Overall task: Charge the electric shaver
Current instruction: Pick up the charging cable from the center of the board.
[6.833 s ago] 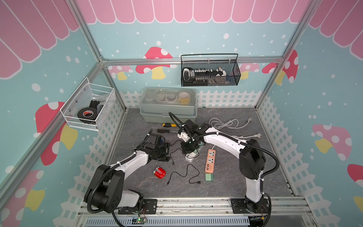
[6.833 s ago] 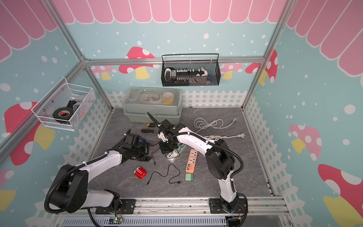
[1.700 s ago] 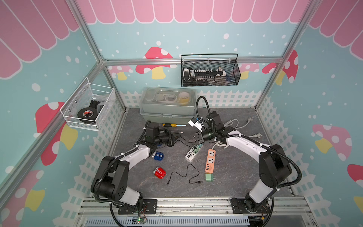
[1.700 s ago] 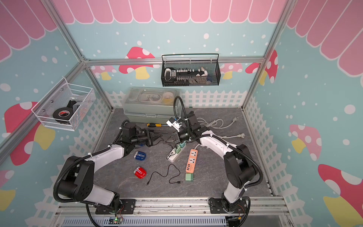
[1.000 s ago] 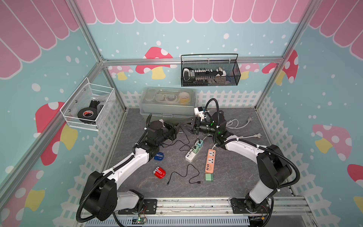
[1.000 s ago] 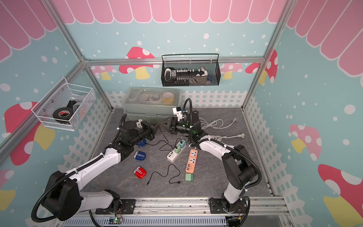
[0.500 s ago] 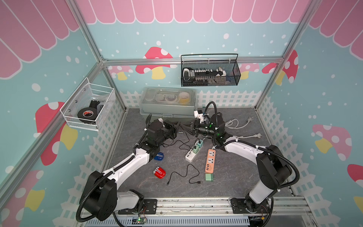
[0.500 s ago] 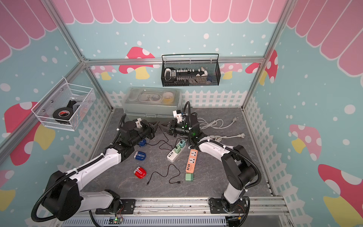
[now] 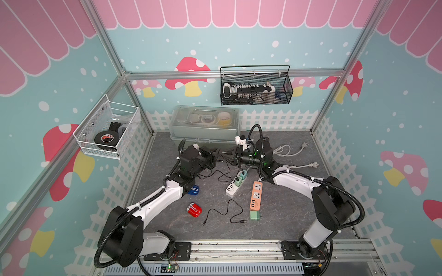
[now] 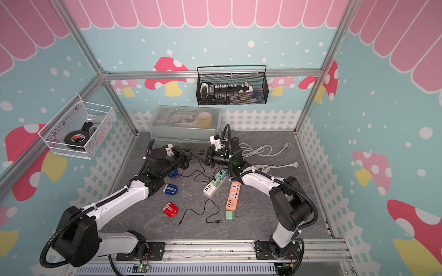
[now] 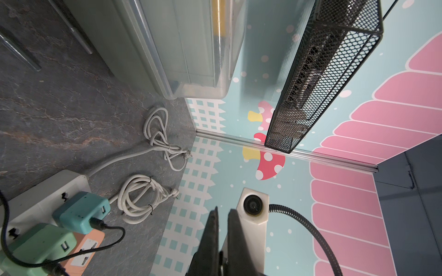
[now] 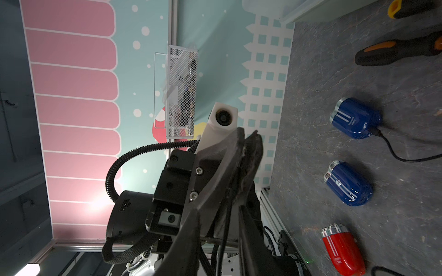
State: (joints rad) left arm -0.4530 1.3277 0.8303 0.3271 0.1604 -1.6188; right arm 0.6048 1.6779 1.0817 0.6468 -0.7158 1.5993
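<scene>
Start with the blue shaver [image 12: 355, 118], the one with the black cord [image 11: 98, 224] stuck in its end. Lying flat on the grey table [image 9: 275, 215], at 9 o'clock from the white power strip [image 9: 232, 190], taking the back wall [image 9: 215, 47] as 12 o'clock. Put close to the strip, most likely to let the short cord reach without pulling tight. Other end of the cord pushed into the teal charger block [image 11: 80, 212] on the strip. Plugging part done, by the look of it.

Just beside, at 6 o'clock, a second blue shaver [image 12: 348, 184]; further along at 6 o'clock, a red shaver [image 12: 342, 253]. No cord in either, so likely not needed.

Squeezed tight on a thin black cord: the left gripper [image 12: 249, 137]. Fingers a little apart and that cord running between: the right gripper [image 12: 218, 211]. Both up off the table, tip to tip, at 11 o'clock from the strip. Probably held up there to handle that lifted cord.

At 2 o'clock, white cables [image 11: 156, 143] lying with their far ends loose, in no wall socket. Maybe no real power yet.
</scene>
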